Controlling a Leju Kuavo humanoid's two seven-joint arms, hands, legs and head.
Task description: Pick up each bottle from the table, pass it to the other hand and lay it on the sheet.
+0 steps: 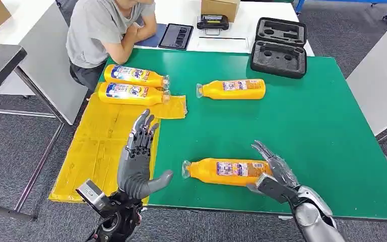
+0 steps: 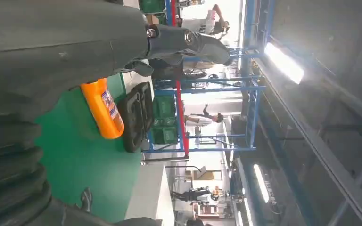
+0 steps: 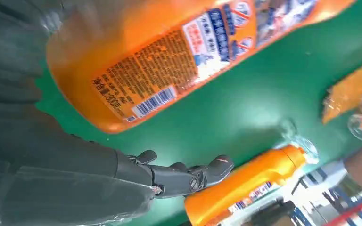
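An orange bottle (image 1: pixel 225 171) lies on the green table (image 1: pixel 302 131) near its front edge, cap to the left. My right hand (image 1: pixel 277 175) is at its base end, with fingers spread over the far side and the thumb on the near side, not closed on it. Up close the same bottle (image 3: pixel 169 56) lies against the palm, with the fingers apart from it. My left hand (image 1: pixel 140 161) is raised and open, fingers up, above the right edge of the yellow sheet (image 1: pixel 101 146). Two bottles (image 1: pixel 133 75) (image 1: pixel 131 94) lie on the sheet's far end. Another bottle (image 1: pixel 233 89) lies on the table farther back.
A person in a grey shirt (image 1: pixel 103 30) sits at the far left corner, arms on the table. A black foam case (image 1: pixel 278 48) stands open at the back right. A tablet (image 1: pixel 176 36), a black device (image 1: pixel 212 22) and a cardboard box (image 1: pixel 220 7) are on the white table behind.
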